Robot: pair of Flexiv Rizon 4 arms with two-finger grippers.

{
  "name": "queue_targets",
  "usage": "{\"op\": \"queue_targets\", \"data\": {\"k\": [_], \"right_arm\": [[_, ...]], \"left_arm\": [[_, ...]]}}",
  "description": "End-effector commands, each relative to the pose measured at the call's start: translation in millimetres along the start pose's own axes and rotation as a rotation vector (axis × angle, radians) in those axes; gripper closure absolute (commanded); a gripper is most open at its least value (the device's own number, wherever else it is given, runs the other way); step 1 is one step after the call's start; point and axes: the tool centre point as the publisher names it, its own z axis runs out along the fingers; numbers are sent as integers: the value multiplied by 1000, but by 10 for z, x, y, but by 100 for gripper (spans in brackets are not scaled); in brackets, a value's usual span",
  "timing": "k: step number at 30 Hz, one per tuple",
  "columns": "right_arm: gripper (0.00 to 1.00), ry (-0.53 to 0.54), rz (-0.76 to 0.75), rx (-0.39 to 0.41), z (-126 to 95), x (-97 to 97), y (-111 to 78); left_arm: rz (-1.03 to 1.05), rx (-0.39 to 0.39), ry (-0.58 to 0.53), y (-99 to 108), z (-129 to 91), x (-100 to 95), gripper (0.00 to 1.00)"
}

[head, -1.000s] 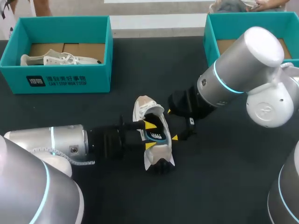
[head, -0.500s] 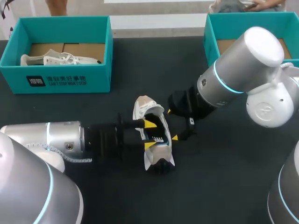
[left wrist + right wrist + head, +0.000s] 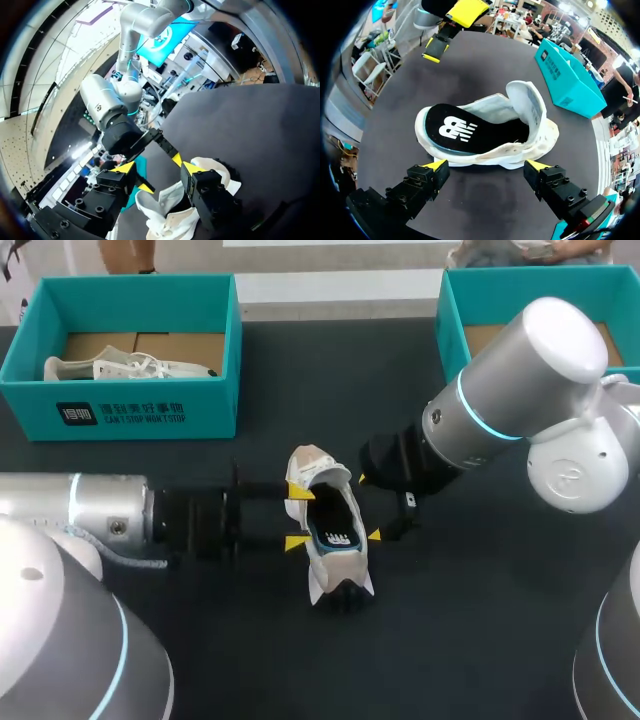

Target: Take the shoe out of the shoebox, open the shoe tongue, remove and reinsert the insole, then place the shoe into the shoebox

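The white shoe (image 3: 335, 540) lies on the dark counter (image 3: 480, 620), outside the teal shoebox (image 3: 120, 412), with its tongue (image 3: 527, 102) folded back and the black insole (image 3: 462, 132) seemingly seated inside. The left fingers (image 3: 297, 490) stand apart just beside the shoe and hold nothing. The right fingers (image 3: 435, 165) are also spread apart, and the shoe lies just ahead of them, not clamped.
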Motion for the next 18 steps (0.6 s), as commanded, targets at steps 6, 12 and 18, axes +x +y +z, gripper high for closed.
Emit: {"op": "queue_targets", "data": {"k": [6,12,18], "right_arm": [[0,-2,0,2,9,11,6],[0,31,14,30,-135,34,-115],[0,17,65,39,-598,-35,-388]], "left_arm": [[64,52,379,51,-46,-310,28],[3,131,684,67,-76,-395,0],[-25,169,705,64,-97,-430,0]]}}
